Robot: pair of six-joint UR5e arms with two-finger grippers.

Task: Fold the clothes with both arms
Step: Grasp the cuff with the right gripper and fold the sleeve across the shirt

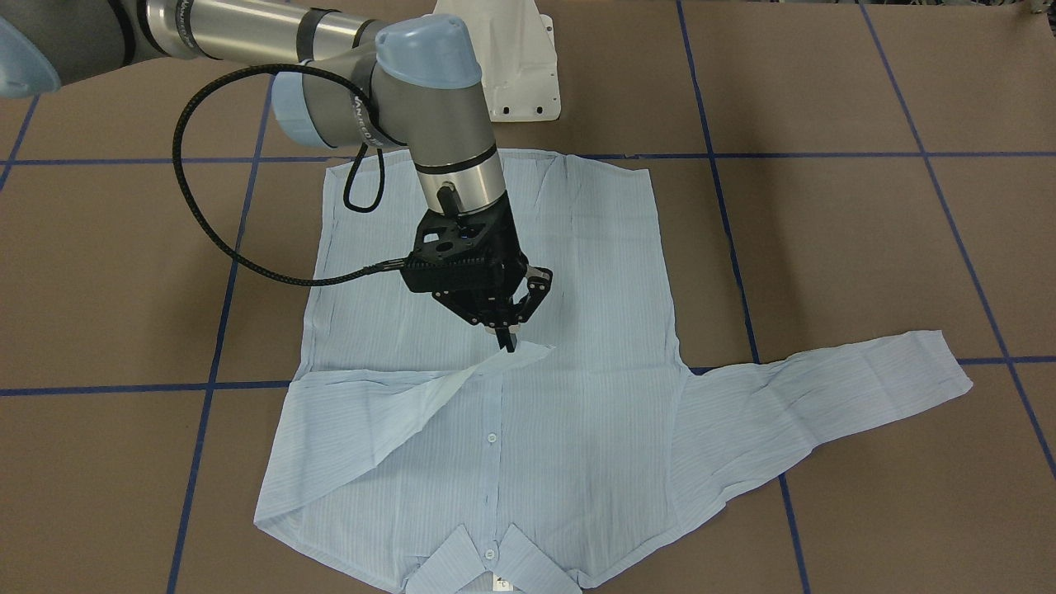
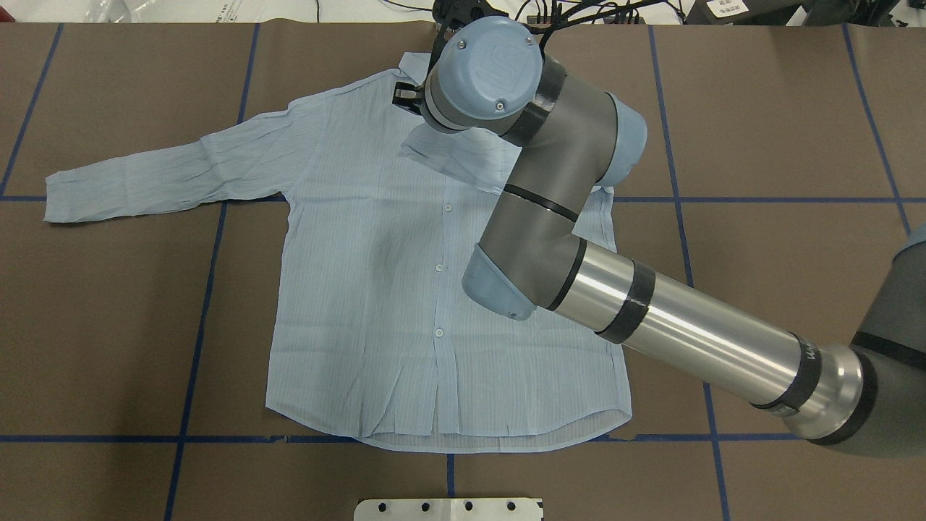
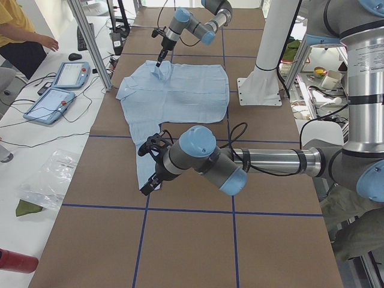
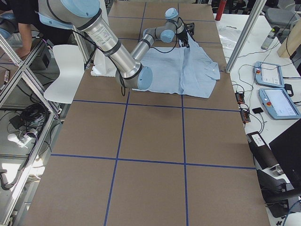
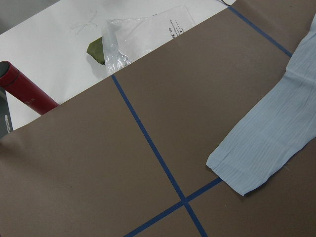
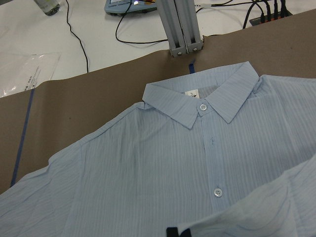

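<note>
Pinches cuff [image 1: 528,353] of crossed-over sleeve [image 1: 388,412] w/ right gripper [image 1: 505,334], tips pressed together, prob. to lay it on chest of shirt [image 1: 577,412], flat & buttons-up on table [image 1: 866,247]; parks left gripper [image 3: 150,182] by outstretched other sleeve [image 1: 825,396], wide open, prob. for next fold.

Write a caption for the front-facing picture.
Right gripper holds one sleeve folded across the blue shirt; other sleeve lies outstretched.

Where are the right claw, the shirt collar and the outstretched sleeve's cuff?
right claw [image 1: 506,340], front-facing view, between fingertips shut on the folded sleeve [image 1: 379,412].
shirt collar [image 6: 170,106], right wrist view, on one wing.
outstretched sleeve [image 5: 242,168], left wrist view, cuff end.
</note>
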